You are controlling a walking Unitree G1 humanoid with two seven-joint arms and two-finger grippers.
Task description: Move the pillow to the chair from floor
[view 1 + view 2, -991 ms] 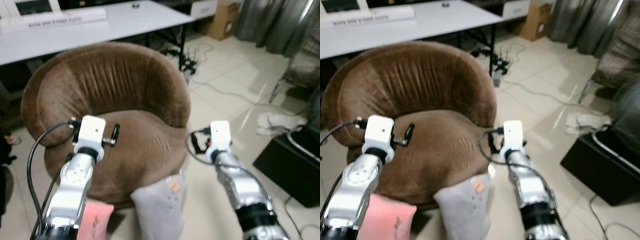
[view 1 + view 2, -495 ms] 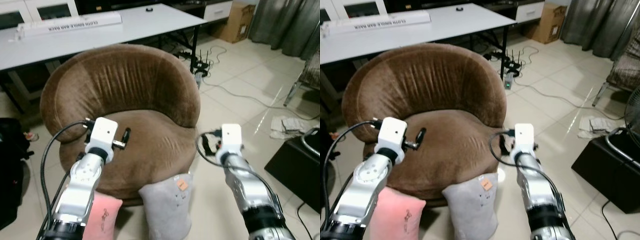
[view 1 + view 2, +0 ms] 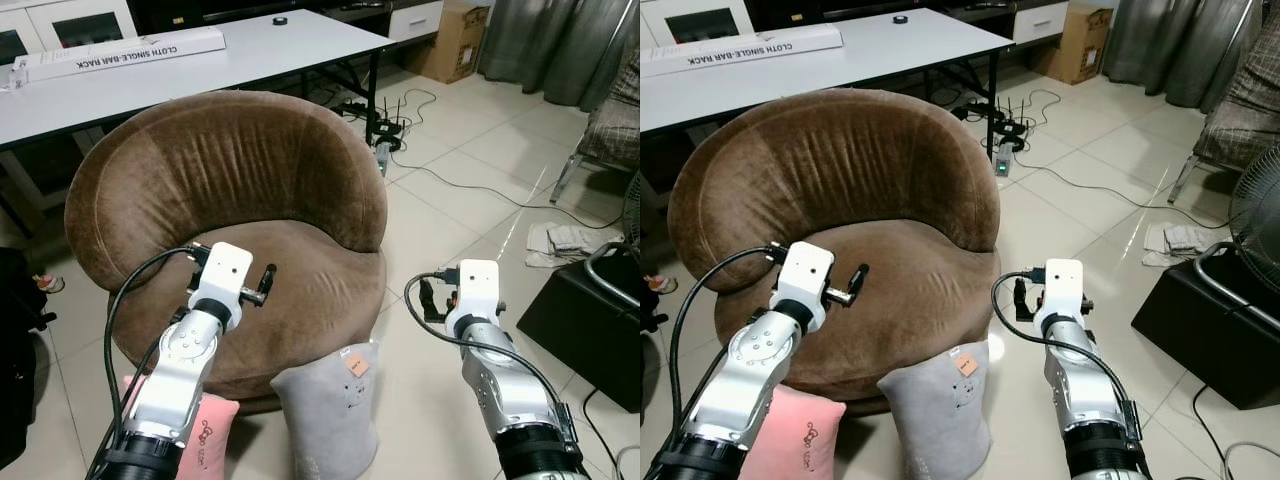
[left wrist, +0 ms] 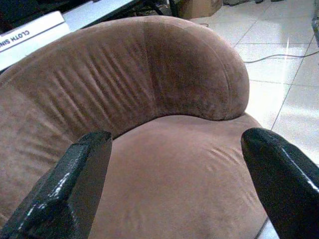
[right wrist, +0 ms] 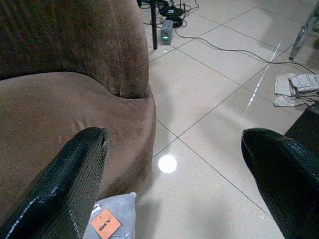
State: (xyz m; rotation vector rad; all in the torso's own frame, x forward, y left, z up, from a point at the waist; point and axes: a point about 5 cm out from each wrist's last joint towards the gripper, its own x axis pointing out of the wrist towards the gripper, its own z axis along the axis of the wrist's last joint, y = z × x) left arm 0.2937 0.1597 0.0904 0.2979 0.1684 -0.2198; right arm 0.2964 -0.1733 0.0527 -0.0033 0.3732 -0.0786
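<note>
A grey pillow (image 3: pixel 325 415) with an orange tag stands on the floor, leaning against the front of the round brown chair (image 3: pixel 230 170). To its left a pink pillow (image 3: pixel 205 440) also rests on the floor. My left arm (image 3: pixel 190 350) reaches over the chair's front edge. The left gripper (image 4: pixel 177 139) is open above the bare seat. My right arm (image 3: pixel 495 375) is to the right of the grey pillow. The right gripper (image 5: pixel 174 137) is open over the tiles beside the chair, with a corner of the grey pillow (image 5: pixel 112 219) below it.
A white table (image 3: pixel 250 50) carrying a long white box stands behind the chair. Cables and a power strip (image 3: pixel 385 135) lie on the tiles to the right. A black case (image 3: pixel 590 330) and crumpled cloth (image 3: pixel 560 240) are at far right, a dark bag (image 3: pixel 15 340) at far left.
The whole picture has shifted, so the camera moved. Both arms hold about the same pose in front of the chair. Both pillows stay on the floor.
</note>
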